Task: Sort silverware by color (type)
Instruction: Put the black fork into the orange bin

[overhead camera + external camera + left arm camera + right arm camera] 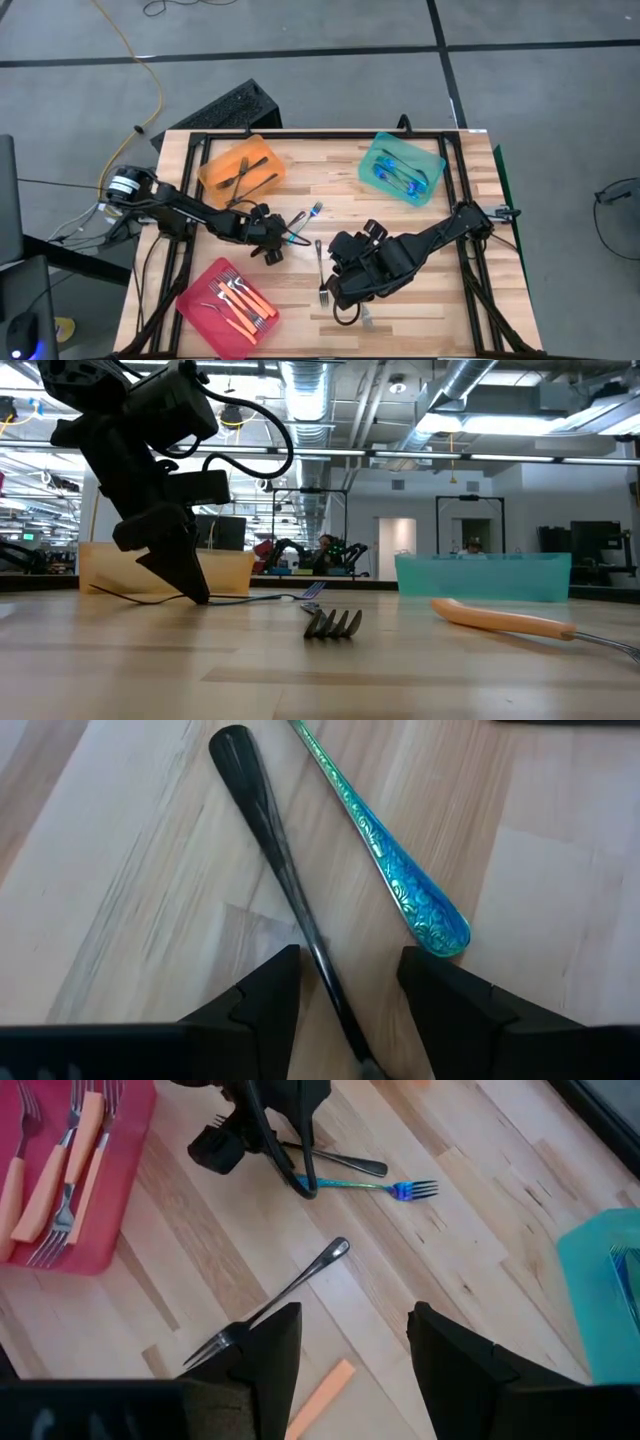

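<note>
1. Setting: pale wooden bench [420, 250] on a grey floor; the low view looks past it into an open workshop with ceiling ducts and strip lights.

2. Sorted so far: dark forks lie in the orange tray [240, 165] at far left, blue forks in the teal tray [402, 168] at far right, orange-handled forks in the pink tray [228, 306] at near left.

3. Still loose mid-bench: a dark fork [285, 885] and a blue-handled fork [395, 860] lying just beside each other, handles angled apart; a plain metal fork [321, 270] nearer the front; an orange-handled piece [500, 620] beside the right arm.

4. Left tool [350, 995]: fingers spread and holding nothing, lowered over the dark fork so that its handle runs between the fingers; the tips seem at or near the wood in the low view.

5. Right tool [345, 1345]: spread, nothing held, hanging above the plain fork and the orange handle; waiting.

6. Step in hand (judged): pick the dark fork for the orange tray.

7. Doing it well: close squarely across the thin handle, low enough to get under its edge, and keep the far finger clear of the blue handle so it is not dragged. Lift straight up before swinging left.

8. Risk: flat, slick handle may pivot or slip from a shallow pinch.
</note>
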Controlling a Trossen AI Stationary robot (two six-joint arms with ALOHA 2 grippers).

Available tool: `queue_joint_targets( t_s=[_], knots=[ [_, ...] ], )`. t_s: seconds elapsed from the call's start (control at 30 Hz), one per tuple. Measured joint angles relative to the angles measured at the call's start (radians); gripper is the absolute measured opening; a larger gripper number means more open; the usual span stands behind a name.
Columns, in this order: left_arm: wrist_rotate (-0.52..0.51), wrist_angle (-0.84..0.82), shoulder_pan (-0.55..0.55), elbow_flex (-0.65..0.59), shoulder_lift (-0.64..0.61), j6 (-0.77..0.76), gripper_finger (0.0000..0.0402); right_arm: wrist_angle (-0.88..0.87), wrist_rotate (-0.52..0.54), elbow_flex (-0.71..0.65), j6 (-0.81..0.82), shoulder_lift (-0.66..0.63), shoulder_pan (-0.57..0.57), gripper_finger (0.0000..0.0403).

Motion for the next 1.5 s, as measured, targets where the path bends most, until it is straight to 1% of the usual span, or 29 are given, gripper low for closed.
queue_joint_targets(
  t_s=[0.1, 0.2, 0.3, 0.53, 0.6, 0.93, 1.03, 1.17, 1.23, 1.33, 1.5],
  knots=[
    [0.002, 0.001, 0.001, 0.000, 0.002, -0.014, 0.0165, 0.000, 0.003, 0.000, 0.000, 0.000, 0.000, 0.0205],
    [0.005, 0.003, 0.003, -0.004, 0.003, -0.024, 0.0149, 0.000, 0.007, 0.000, 0.000, 0.000, 0.000, 0.0205],
    [0.012, 0.006, 0.003, -0.009, 0.003, -0.018, 0.0117, 0.000, 0.021, 0.000, 0.000, 0.000, 0.000, 0.0205],
    [0.028, 0.005, 0.003, -0.010, 0.003, -0.014, 0.0023, 0.000, 0.034, 0.000, -0.005, 0.000, 0.000, 0.0205],
    [0.028, 0.005, 0.003, -0.010, 0.003, -0.006, 0.0007, 0.000, 0.034, 0.000, -0.005, 0.000, 0.000, 0.0205],
    [0.047, 0.002, 0.004, -0.014, -0.014, -0.010, 0.0002, 0.000, 0.034, 0.000, -0.006, 0.000, 0.000, 0.0205],
    [0.070, -0.010, 0.006, -0.017, -0.051, -0.011, 0.0001, 0.000, 0.039, 0.000, -0.007, 0.000, 0.000, 0.0205],
    [0.094, -0.091, 0.006, -0.023, -0.122, -0.015, 0.0001, 0.000, 0.050, 0.000, -0.008, 0.000, 0.000, 0.0205],
    [0.090, -0.143, 0.010, -0.023, -0.154, -0.018, 0.0000, 0.000, 0.050, 0.000, -0.008, 0.000, 0.000, 0.0205],
    [0.058, -0.219, 0.016, -0.023, -0.198, -0.026, 0.0000, 0.000, 0.052, 0.000, -0.009, 0.000, 0.000, 0.0205],
    [0.036, -0.234, 0.015, -0.020, -0.270, -0.032, 0.0000, 0.000, 0.071, 0.000, -0.011, -0.001, -0.001, 0.0205]
  ],
)
